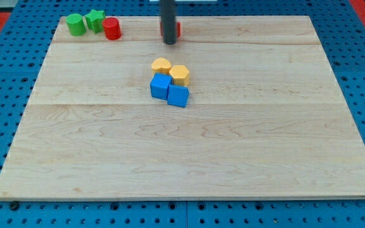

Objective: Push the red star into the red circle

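Note:
The red star (177, 29) sits near the view's top, mostly hidden behind my rod; only red slivers show at both sides of the rod. My tip (170, 42) rests on the board right in front of the star. The red circle (111, 29), a short red cylinder, stands at the top left, well to the left of the star and tip.
A green cylinder (76, 24) and a green star (95, 19) stand just left of the red circle. Two yellow blocks (170, 69) and two blue cubes (169, 91) cluster near the middle of the wooden board (182, 145), below my tip.

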`<action>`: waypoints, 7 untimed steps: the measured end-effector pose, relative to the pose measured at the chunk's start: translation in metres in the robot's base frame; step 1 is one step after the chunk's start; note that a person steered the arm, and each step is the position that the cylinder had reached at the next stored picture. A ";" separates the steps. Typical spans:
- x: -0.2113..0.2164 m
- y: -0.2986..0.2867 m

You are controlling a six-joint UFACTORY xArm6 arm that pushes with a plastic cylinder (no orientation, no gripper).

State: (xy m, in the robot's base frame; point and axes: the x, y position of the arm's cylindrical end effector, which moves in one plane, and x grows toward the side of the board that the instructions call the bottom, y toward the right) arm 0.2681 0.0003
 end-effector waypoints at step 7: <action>-0.024 -0.121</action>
